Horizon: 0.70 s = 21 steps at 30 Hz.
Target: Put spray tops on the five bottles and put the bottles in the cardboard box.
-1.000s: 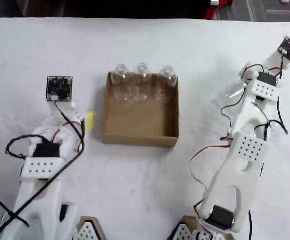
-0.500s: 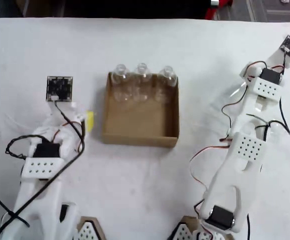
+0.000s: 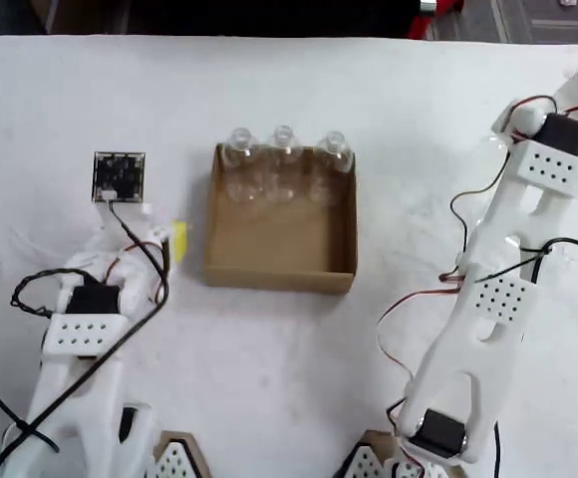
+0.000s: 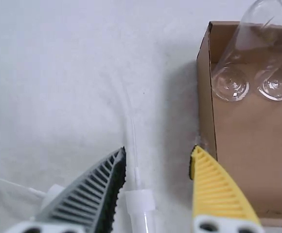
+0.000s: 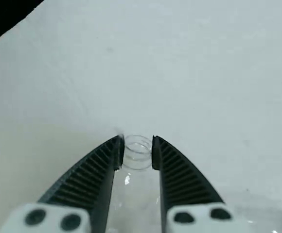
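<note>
The cardboard box (image 3: pixel 279 224) sits mid-table with three clear bottles (image 3: pixel 283 164) upright along its far wall; two of their bases (image 4: pixel 231 83) show in the left wrist view. My left gripper (image 4: pixel 156 158) is open just left of the box (image 4: pixel 250 145). A white spray top (image 4: pixel 140 201) with its thin dip tube lies on the cloth between the grey and yellow fingers. At the table's far right, my right gripper (image 5: pixel 137 145) is shut on the threaded neck of a clear bottle (image 5: pixel 137 154) with no top on it.
White cloth covers the table (image 3: pixel 409 110). Another spray top (image 4: pixel 53 193) with a thin tube lies beside the left gripper's grey finger. The right arm (image 3: pixel 508 279) stretches from the front edge to the far right corner. Open cloth lies behind and in front of the box.
The right arm has swung outward toward the table's far right edge, carrying the bottle along. The left arm and the box have stayed still.
</note>
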{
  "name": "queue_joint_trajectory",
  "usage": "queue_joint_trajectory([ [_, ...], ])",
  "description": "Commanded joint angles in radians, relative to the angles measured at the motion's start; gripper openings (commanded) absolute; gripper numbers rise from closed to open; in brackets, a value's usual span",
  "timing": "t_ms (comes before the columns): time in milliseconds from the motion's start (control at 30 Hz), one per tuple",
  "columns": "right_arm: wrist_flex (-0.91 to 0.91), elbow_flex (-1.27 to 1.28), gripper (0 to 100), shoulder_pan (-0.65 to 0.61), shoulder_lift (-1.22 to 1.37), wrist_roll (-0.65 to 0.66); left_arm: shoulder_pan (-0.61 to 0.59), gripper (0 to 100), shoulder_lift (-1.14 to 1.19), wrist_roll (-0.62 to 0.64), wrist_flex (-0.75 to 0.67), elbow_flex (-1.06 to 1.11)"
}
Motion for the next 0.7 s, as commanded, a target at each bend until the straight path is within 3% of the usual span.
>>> queue_joint_trajectory([
  [0,0.094,-0.060,1.6,-0.038,-0.165,0.000,0.004,20,0.001,-0.012,-0.034,-0.009],
  [100,0.170,-0.057,1.6,-0.059,-0.237,0.002,0.002,20,0.001,-0.012,-0.034,-0.008],
  [433,0.173,-0.052,1.6,-0.058,-0.383,0.057,0.002,20,0.001,-0.012,-0.034,-0.008],
  [667,0.176,-0.051,1.6,-0.090,-0.723,0.072,0.002,20,-0.004,-0.012,-0.034,-0.009],
])
